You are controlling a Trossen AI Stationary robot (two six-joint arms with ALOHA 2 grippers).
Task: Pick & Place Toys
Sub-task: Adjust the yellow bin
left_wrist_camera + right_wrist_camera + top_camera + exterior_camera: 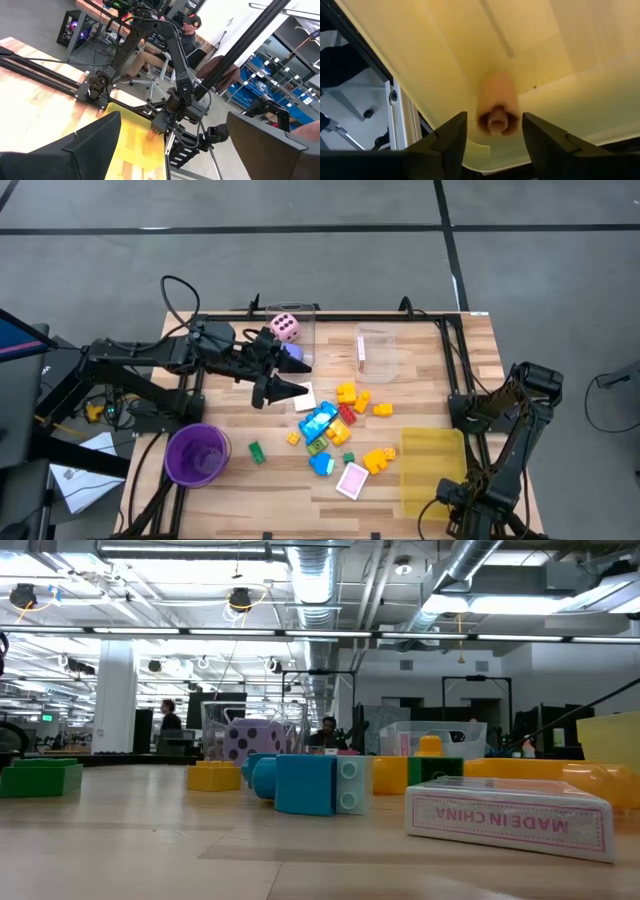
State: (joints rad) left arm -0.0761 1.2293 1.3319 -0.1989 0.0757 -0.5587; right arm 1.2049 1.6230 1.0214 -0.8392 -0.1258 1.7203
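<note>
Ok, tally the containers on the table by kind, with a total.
purple cup: 1
clear boxes: 2
yellow tray: 1
Total: 4

toys heaped mid-table | cup to their left | tray to their right | two boxes behind them | die in left box
</note>
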